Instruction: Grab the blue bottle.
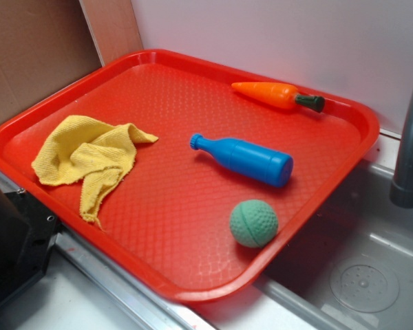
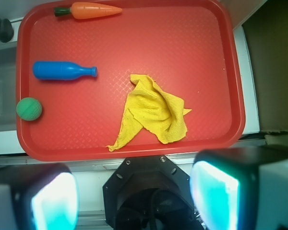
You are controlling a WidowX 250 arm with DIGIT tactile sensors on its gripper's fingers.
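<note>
Though lying flat, blue bottle [image 1: 244,157], neck toward cloth [image 1: 88,161].

I am at a play kitchen. A grey sink [image 1: 372,275] with a tap [image 1: 411,137] sits past my hand, and a red tray [image 1: 193,289] of toy food lies over it

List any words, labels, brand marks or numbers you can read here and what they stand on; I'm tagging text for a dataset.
None: no readable text in either view.
The blue plastic toy bottle, orange toy carrot, green dimpled ball, crumpled yellow cloth and red textured plastic tray are all unmarked.
The gripper shows none either.
</note>
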